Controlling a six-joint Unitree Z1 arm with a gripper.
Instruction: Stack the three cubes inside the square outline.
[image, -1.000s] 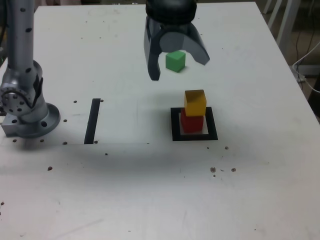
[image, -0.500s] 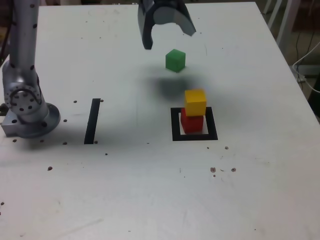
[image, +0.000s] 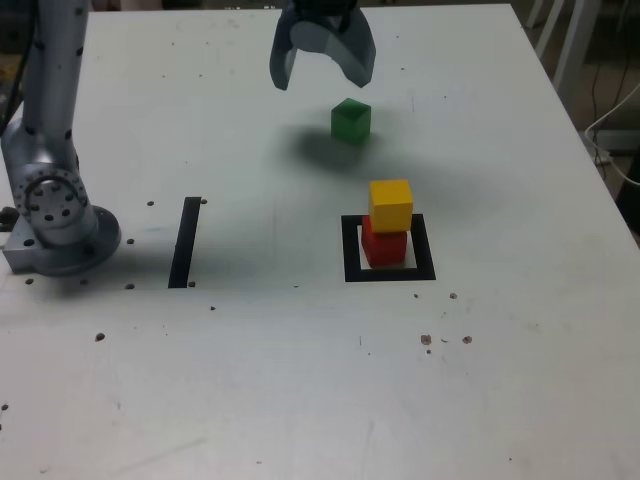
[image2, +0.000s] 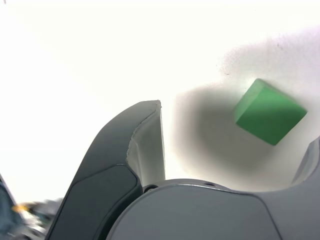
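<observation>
A yellow cube (image: 390, 204) rests on a red cube (image: 384, 245) inside the black square outline (image: 388, 271) at the middle right of the exterior view. The green cube (image: 351, 120) (image2: 269, 112) lies alone on the white table, farther back. My gripper (image: 321, 76) hovers open and empty above the table, just behind the green cube and to its left in the exterior view. In the wrist view one dark finger (image2: 145, 145) shows, with the green cube lying between the jaws' span, untouched.
A straight black tape strip (image: 185, 241) lies on the table at the exterior view's left. The arm's grey base (image: 55, 225) stands at the far left edge. Small dark specks dot the white table (image: 300, 380).
The gripper has moved back and slightly down, away from the stack, toward the far edge behind the green cube. Its jaws stayed open. The cubes have not moved.
</observation>
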